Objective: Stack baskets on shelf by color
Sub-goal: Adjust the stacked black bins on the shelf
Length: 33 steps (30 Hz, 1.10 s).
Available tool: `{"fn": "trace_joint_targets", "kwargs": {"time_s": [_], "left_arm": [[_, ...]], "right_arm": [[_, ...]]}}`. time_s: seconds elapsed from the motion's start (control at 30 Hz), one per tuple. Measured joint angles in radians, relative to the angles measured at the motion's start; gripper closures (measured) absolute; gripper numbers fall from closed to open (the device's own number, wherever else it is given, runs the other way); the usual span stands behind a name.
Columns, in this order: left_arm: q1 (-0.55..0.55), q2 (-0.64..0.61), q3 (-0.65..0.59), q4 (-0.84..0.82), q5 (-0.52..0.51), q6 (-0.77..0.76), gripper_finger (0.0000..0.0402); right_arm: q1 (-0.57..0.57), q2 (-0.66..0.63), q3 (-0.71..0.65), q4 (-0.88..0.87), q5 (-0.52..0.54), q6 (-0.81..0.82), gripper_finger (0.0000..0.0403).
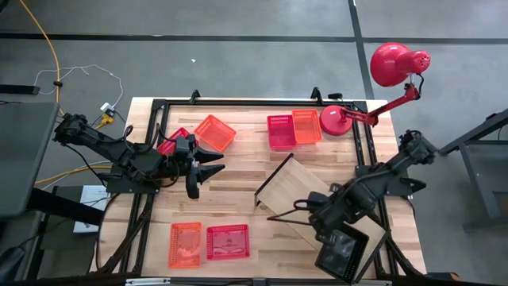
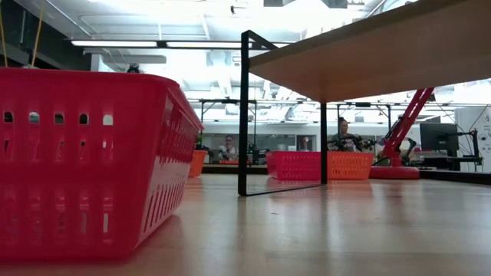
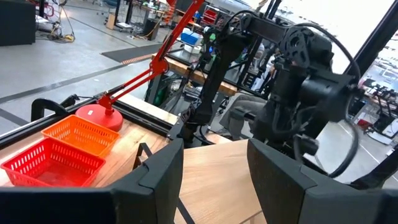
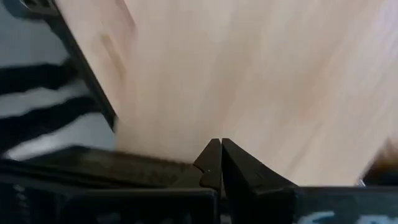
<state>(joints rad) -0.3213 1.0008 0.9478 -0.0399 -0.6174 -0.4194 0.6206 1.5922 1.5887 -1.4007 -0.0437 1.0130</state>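
Shelf (image 1: 295,189) sits angled mid-table, its board level: the low view shows its underside overhead with the thin black bracket (image 2: 244,115) standing on the table (image 1: 238,206). Right gripper (image 1: 305,213) is at the shelf's near edge, fingers clenched tight together against the board, nothing visible between them. Left gripper (image 1: 208,171) hovers well left of the shelf, fingers spread, holding nothing. Baskets relative to the shelf: red basket (image 1: 280,132) and orange basket (image 1: 306,125) side by side just beyond it, next to the red lamp (image 1: 349,119); an orange-and-red pair (image 1: 214,132) beyond-left, partly under the left arm; an orange-and-red pair (image 1: 209,242) near-left; black basket (image 1: 341,254) near-right, under the right arm.
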Motion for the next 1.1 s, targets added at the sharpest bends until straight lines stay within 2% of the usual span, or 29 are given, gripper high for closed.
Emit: {"fn": "trace_joint_targets", "kwargs": {"time_s": [0.47,0.57,0.67,0.77,0.87,1.0,1.1], "left_arm": [[0.0,0.0,0.0,0.0,0.0,0.008,0.0236],[0.0,0.0,0.0,0.0,0.0,0.011,0.0236],[0.0,0.0,0.0,0.0,0.0,0.011,0.0236],[0.0,0.0,0.0,0.0,0.0,0.011,0.0236],[0.0,0.0,0.0,0.0,0.0,0.011,0.0236],[0.0,0.0,0.0,0.0,0.0,0.011,0.0236],[0.0,0.0,0.0,-0.001,0.0,0.011,0.0236]], "right_arm": [[0.057,-0.027,0.0,-0.162,-0.08,0.067,0.0403],[0.069,-0.035,0.0,-0.17,-0.059,0.088,0.0403],[0.077,-0.067,0.0,-0.157,0.009,0.122,0.0403],[0.08,-0.11,0.0,-0.078,0.111,0.135,0.0403],[0.085,-0.146,0.0,0.123,0.175,0.066,0.0403],[0.076,-0.132,0.0,0.391,0.121,-0.077,0.0403],[0.058,-0.084,0.001,0.415,0.075,-0.094,0.0403]]}}
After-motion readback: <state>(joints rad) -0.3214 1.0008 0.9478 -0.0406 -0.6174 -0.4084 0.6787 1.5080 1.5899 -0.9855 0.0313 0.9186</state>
